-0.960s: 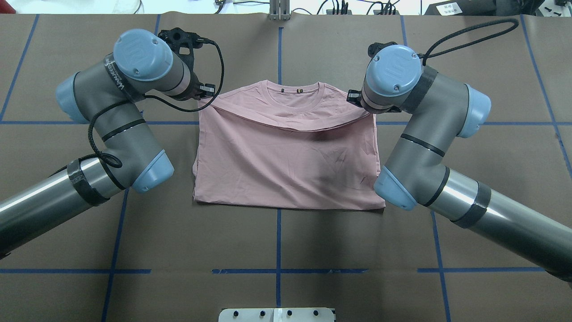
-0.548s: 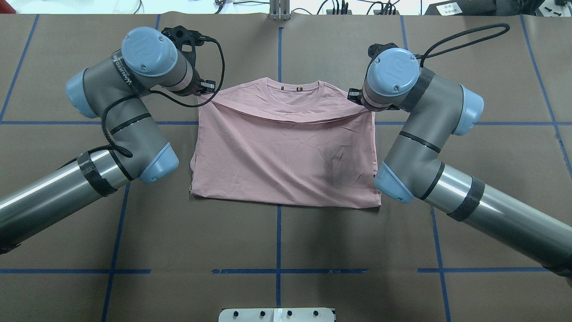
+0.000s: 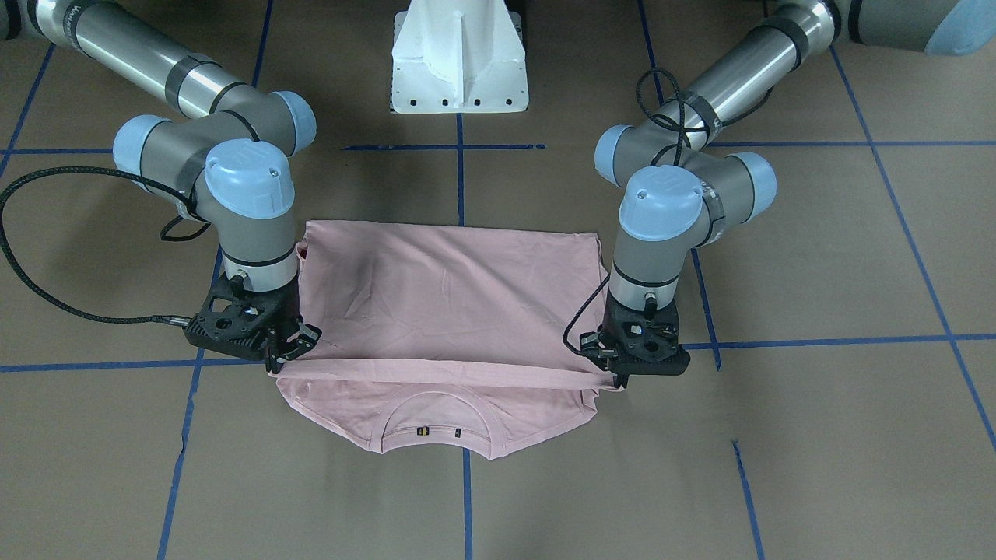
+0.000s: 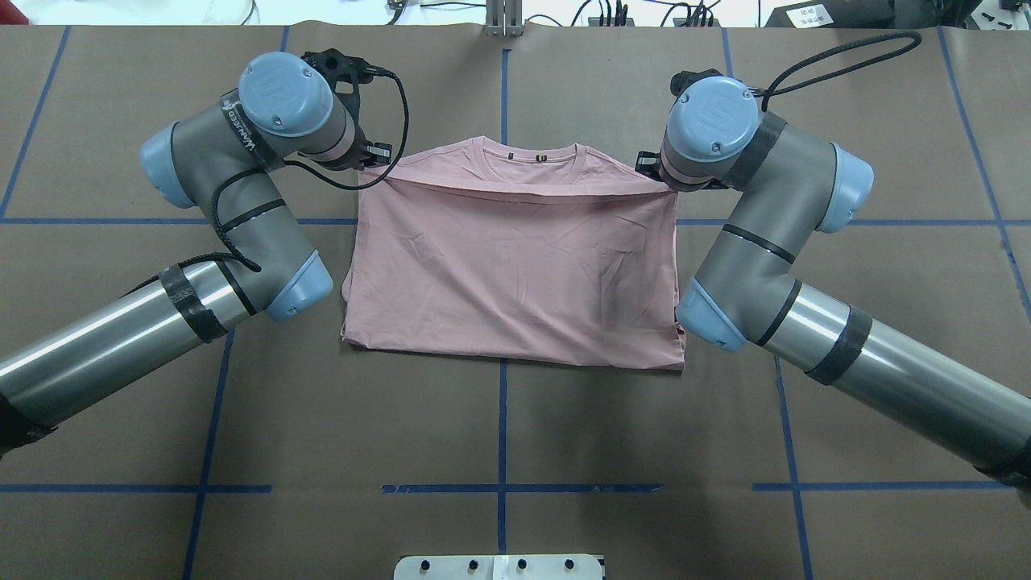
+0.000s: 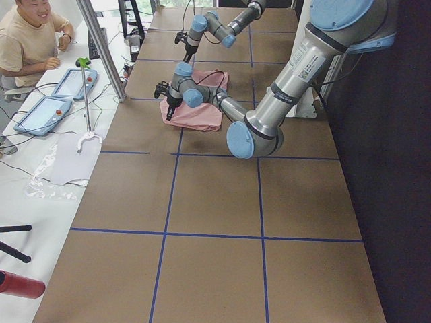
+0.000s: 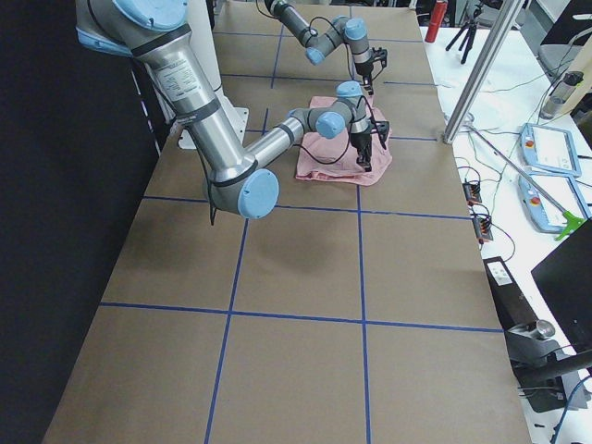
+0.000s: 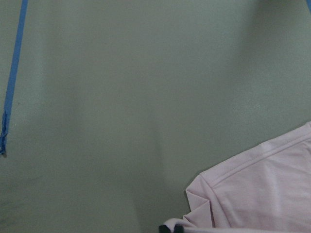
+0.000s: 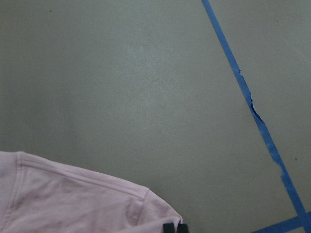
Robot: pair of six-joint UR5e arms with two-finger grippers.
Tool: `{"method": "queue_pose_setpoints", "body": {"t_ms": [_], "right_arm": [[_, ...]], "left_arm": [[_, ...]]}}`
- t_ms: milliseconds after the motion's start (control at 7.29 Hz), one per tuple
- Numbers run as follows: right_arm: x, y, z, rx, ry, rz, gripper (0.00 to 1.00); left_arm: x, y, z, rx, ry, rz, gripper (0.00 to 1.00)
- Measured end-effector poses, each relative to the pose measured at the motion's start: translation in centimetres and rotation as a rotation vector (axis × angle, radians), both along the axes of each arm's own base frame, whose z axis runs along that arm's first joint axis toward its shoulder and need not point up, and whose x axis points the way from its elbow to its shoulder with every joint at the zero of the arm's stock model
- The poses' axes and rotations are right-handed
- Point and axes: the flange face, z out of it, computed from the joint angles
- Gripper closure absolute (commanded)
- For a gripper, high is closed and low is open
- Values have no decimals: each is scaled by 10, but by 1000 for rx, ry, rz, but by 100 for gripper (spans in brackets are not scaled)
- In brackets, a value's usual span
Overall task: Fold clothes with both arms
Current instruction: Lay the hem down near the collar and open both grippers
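The pale pink T-shirt (image 4: 515, 266) lies folded on the brown table, its collar (image 4: 530, 157) at the far side. Its near half is doubled over toward the collar, and that folded edge (image 3: 443, 372) runs taut between both grippers. My left gripper (image 4: 369, 165) is shut on the edge's corner at the shirt's left shoulder, seen in the front view as the one on the right. My right gripper (image 4: 654, 173) is shut on the opposite corner, the one on the left in the front view. Each wrist view shows pink cloth (image 7: 262, 194) (image 8: 73, 199) at its fingertips. The print is hidden.
Blue tape lines (image 4: 501, 89) cross the table cover. The white pedestal base (image 3: 459, 62) stands at the robot's side. A person (image 5: 30, 40) sits at a side bench with tablets (image 5: 44, 111), beyond a metal post (image 5: 101, 47).
Both grippers have carried the folded edge farther from the robot, toward the collar. The sagging edge has drawn straight and covers more of the upper shirt.
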Motion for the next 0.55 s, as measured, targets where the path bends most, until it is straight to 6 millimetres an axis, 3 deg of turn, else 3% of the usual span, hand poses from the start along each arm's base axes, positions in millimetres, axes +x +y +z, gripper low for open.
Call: {"method": "queue_pose_setpoints", "body": {"t_ms": [137,274,411,548], "right_arm": [[-3,-5,1,-3,8,-2,100],[-6,-8,2,-1,17,-10,67],[-6,-12,5,6,31,-24,1],[-4,-14,6,19,44,-45,0]], "left_arm": [[1,0,0,1,1,0,100],[1,-1,-2,3,3,0,79],[1,-1,-4,7,8,1,1],[0,0,-6,24,15,9,0]]}}
